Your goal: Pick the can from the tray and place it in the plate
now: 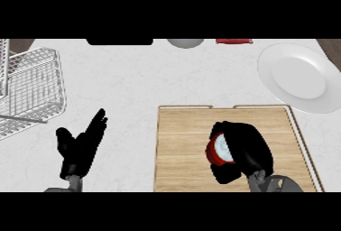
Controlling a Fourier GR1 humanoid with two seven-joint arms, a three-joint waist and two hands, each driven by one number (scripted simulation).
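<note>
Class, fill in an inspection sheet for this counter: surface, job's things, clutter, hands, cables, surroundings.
Surface: pale marbled counter.
Job's things: red can on the wooden tray; white plate bare, at upper right.
Clutter: wire rack at left; dark, grey and red items cut off at the top edge.
Hands: right hand curled round the can; left hand open, resting over the counter.
Cables: nothing seen.
Surroundings: brown wooden floor past the counter at the upper corners.

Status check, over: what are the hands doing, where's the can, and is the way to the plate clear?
Right hand curled round red can on wooden tray. Left hand open, resting. White plate empty; nothing between.
</note>
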